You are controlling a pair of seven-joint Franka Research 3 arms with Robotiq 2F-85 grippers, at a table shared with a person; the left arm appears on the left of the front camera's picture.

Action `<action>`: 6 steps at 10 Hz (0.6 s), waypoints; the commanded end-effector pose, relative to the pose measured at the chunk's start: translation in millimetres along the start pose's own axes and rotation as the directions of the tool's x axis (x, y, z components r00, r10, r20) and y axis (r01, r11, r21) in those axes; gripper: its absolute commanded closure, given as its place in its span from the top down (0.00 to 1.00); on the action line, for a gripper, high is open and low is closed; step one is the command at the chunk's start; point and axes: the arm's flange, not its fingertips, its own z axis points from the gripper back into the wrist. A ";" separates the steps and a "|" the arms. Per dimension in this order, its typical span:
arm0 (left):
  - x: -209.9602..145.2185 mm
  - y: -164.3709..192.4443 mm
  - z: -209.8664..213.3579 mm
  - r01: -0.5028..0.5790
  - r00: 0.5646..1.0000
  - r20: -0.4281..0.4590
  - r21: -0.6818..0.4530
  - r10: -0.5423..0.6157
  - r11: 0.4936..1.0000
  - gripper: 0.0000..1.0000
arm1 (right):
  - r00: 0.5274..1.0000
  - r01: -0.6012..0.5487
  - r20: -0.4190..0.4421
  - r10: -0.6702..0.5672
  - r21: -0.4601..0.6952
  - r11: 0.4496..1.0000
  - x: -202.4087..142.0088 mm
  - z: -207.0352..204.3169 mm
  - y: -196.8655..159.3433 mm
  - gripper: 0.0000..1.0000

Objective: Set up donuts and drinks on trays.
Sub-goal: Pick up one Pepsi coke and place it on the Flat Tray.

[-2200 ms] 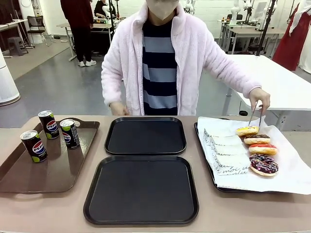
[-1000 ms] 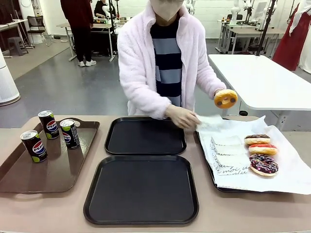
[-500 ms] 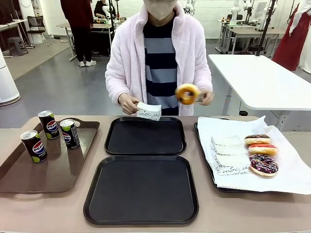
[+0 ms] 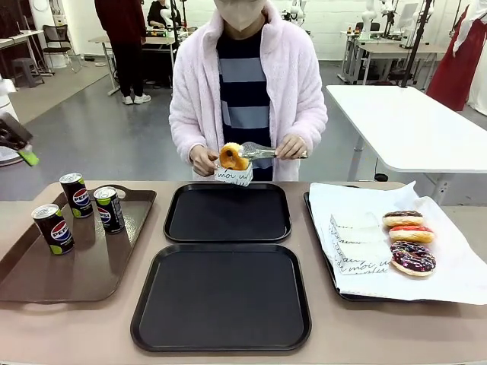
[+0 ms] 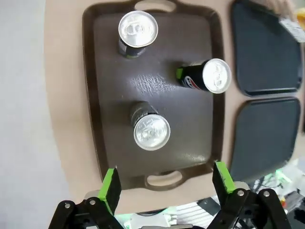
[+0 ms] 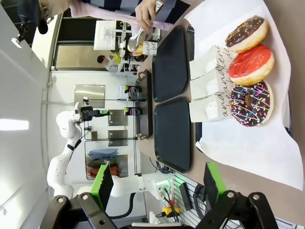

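The person holds a golden donut (image 4: 231, 157) in tongs at the mouth of a white paper sleeve (image 4: 234, 176), above the far black tray (image 4: 227, 231). The near black tray (image 4: 221, 340) lies bare. Three Pepsi cans (image 4: 75, 194) (image 4: 109, 209) (image 4: 52, 228) stand on the brown tray (image 4: 46, 277). My left gripper (image 5: 167, 183) hangs open high above those cans (image 5: 150, 130); one of its green-padded fingers (image 4: 28, 157) shows at the front view's left edge. My right gripper (image 6: 157, 183) is open off to the side of the paper-lined tray, where three donuts (image 6: 250, 64) lie.
The paper-lined tray (image 4: 323, 251) at the right holds a chocolate donut (image 4: 402, 219), a red one (image 4: 411, 233), a sprinkled one (image 4: 412, 258) and several flat paper sleeves (image 4: 358, 247). A white table (image 4: 411, 129) stands behind on the right.
The person lifted the golden donut off the paper with tongs, took up a sleeve and brought both over the far black tray. My left gripper has come into the front view's left edge.
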 end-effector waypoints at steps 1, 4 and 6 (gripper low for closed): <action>1.4 -15.0 -31.2 -0.022 0.999 -0.029 0.081 0.024 0.996 1.00 | 1.000 -0.005 0.000 0.005 0.017 1.000 0.2 2.2 -1.0 1.00; -6.3 -16.5 -65.4 0.021 1.000 -0.021 0.154 -0.018 0.988 1.00 | 1.000 -0.005 0.000 0.005 0.017 1.000 0.2 2.2 -1.0 1.00; -12.6 -12.1 -80.9 0.050 0.999 -0.009 0.207 -0.049 0.977 1.00 | 1.000 -0.005 0.000 0.005 0.017 1.000 0.2 2.2 -1.0 1.00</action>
